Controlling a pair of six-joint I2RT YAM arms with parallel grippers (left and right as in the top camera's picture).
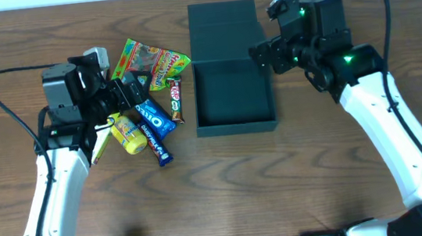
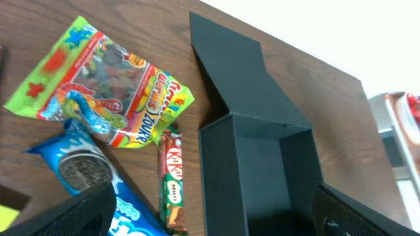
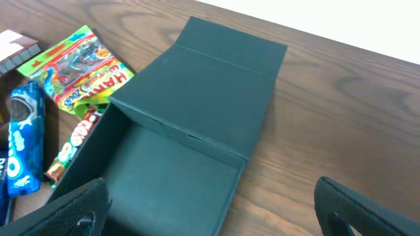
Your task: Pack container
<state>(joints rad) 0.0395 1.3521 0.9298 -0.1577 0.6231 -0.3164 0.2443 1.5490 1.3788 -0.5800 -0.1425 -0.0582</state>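
Standing open: container (image 1: 233,92) | left fingers (image 2: 72,213) apart, near snacks (image 1: 147,66) | right fingers (image 3: 367,210) apart

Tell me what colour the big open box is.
The box is dark matte teal-green, clearest in the right wrist view.

Container (image 1: 233,92): middle of table (image 1: 319,169), flap lid (image 1: 222,21) lying flat behind it. Left of it: chocolate bar (image 1: 175,100) just beside, cookie pack (image 1: 153,122) further left, gummy bag (image 1: 148,62) behind both.
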